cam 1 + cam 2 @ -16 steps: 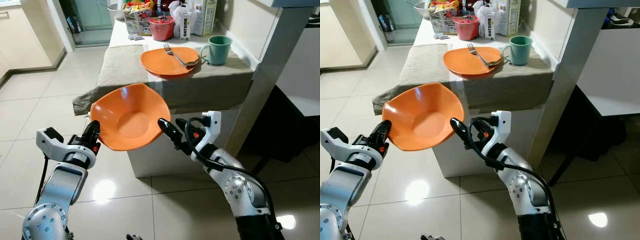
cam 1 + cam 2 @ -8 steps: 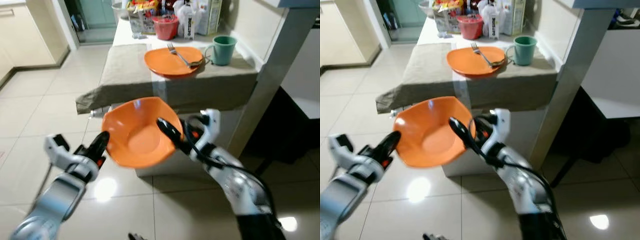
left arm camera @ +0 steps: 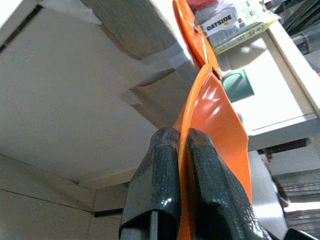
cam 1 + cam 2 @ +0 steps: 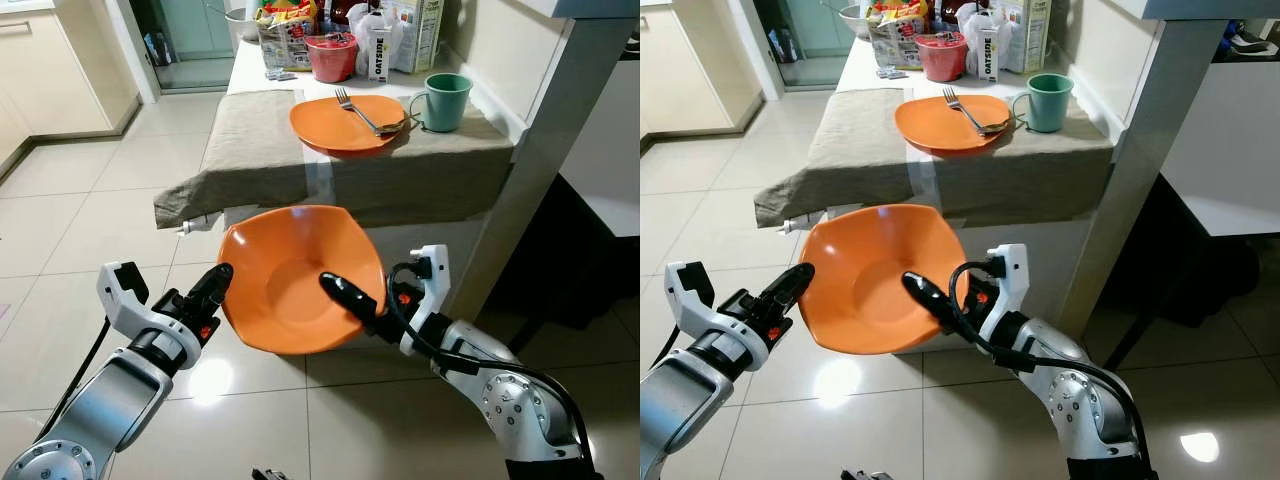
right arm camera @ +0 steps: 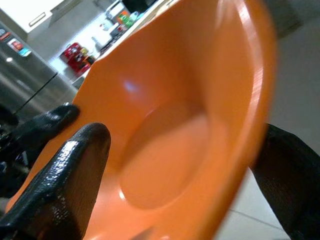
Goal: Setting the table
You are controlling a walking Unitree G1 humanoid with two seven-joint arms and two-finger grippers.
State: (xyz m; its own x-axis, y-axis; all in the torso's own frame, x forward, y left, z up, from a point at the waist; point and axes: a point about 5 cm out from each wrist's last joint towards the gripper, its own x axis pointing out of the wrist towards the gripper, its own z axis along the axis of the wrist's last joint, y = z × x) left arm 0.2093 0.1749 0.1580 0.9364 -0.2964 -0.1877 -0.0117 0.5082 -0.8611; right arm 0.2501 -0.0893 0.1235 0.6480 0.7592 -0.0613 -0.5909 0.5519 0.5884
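— The orange bowl?
— Smooth, semi-glossy, plastic by the look of it; so is the plate.
— The table cover?
— Matt woven cloth. The fork seems metal, though small here. Floor tiles are glossy.

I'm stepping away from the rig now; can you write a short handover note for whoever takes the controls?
Left hand: shut on the left rim of the orange plastic bowl.
Right hand: one finger inside the bowl, one behind its right rim, not yet gripping it.
The bowl is carried tilted, above the floor, short of the cloth-covered table.
Done: the flat orange plate with the metal fork on it and the green mug are already laid.
Left: bring the bowl to the table and set it down.
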